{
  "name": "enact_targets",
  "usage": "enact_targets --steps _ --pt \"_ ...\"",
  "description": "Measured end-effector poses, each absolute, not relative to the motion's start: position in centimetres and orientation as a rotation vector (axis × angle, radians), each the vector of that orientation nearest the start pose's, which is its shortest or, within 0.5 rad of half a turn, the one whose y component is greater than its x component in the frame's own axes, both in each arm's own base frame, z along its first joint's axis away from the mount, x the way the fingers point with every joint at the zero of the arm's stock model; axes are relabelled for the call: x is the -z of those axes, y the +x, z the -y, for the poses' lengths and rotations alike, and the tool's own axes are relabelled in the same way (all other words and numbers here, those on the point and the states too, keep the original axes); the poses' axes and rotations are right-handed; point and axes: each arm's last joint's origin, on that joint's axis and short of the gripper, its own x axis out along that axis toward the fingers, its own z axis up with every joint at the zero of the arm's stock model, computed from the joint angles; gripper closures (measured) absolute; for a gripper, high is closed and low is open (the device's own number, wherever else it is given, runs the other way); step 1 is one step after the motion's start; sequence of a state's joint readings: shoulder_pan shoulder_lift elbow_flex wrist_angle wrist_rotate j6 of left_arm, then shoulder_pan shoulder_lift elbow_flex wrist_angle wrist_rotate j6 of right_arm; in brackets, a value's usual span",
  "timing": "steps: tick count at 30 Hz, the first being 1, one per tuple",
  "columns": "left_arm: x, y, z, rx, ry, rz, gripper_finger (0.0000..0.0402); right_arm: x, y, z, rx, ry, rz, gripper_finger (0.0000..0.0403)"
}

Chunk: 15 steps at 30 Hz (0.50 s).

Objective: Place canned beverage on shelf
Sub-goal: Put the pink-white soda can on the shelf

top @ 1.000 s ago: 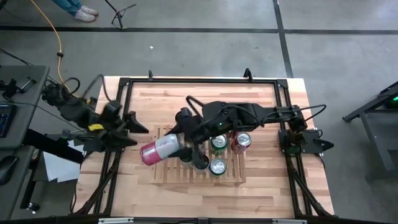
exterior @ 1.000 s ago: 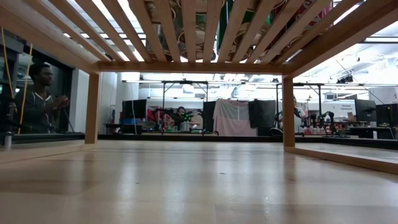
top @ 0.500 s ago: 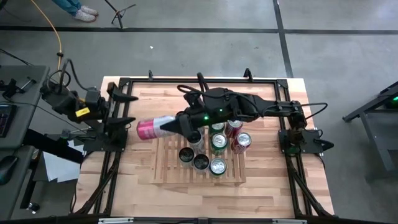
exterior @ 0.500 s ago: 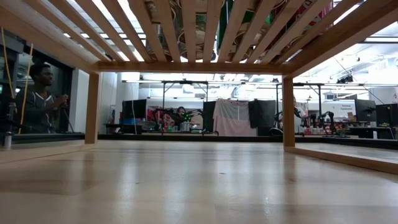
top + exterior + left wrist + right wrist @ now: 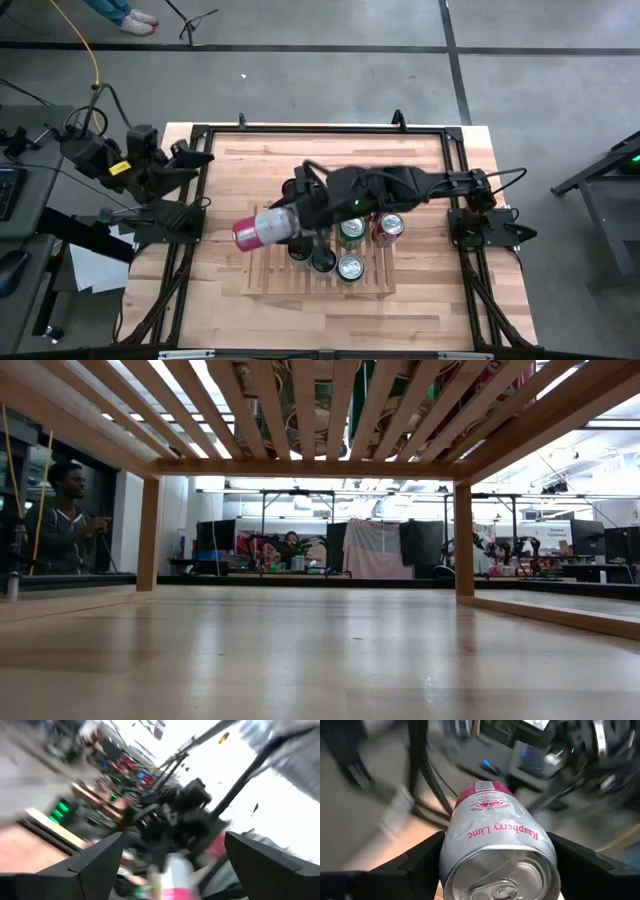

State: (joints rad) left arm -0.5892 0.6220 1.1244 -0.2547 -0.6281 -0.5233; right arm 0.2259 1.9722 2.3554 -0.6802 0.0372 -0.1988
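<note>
A pink-and-white canned beverage (image 5: pixel 262 228) hangs on its side above the left part of the slatted wooden shelf (image 5: pixel 270 280), with my right gripper (image 5: pixel 298 220) shut on it. The right wrist view shows the can (image 5: pixel 492 827) with its tab end toward the camera. Several other cans (image 5: pixel 350 267) stand upright on the shelf. My left gripper (image 5: pixel 195 157) is open at the table's far left edge, apart from the can; its wrist view shows nothing between its fingers (image 5: pixel 95 865). In the low view the shelf's slats (image 5: pixel 300 410) show from below. My right gripper pinches the can between its two fingers, one on each side of the wall near the tab end (image 5: pixel 451 851). The fingers (image 5: pixel 420 865) come about level from the table's right and lie along the can. The can is lifted clear, its pink bottom end (image 5: pixel 484 790) toward the table's left.
The table's black frame rail (image 5: pixel 320 130) runs round the wooden top (image 5: pixel 420 170). The standing cans fill the shelf's middle and right; bare slats show at its left. A person (image 5: pixel 65 520) stands beyond the table in the low view.
My left gripper has drawn back from the shelf toward the table's far left corner, staying open. My right gripper swung the can toward the far edge, then back toward the near edge over the shelf's left part, rolling as it went; the can stays clear.
</note>
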Motion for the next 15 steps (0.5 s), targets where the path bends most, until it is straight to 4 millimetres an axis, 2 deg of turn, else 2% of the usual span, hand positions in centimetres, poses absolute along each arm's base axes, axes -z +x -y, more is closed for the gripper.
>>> enact_targets --steps 5,7,11,15 --pt "-45.2 7.6 3.2 0.102 -1.011 0.204 0.0064 -45.3 41.5 -11.0 -0.181 -0.960 -0.291 0.0101" --pt "-45.1 7.9 3.4 0.112 -1.116 0.188 0.0064 -45.1 41.8 -11.3 -0.128 -1.188 -0.306 0.0101" --pt "-44.8 8.9 4.1 0.121 -1.229 0.143 0.0064 -44.7 42.9 -11.8 -0.064 -1.487 -0.307 0.0100" --pt "-44.4 10.0 4.8 0.120 -1.307 0.101 0.0064 -44.2 44.2 -12.1 -0.024 -1.693 -0.269 0.0100"
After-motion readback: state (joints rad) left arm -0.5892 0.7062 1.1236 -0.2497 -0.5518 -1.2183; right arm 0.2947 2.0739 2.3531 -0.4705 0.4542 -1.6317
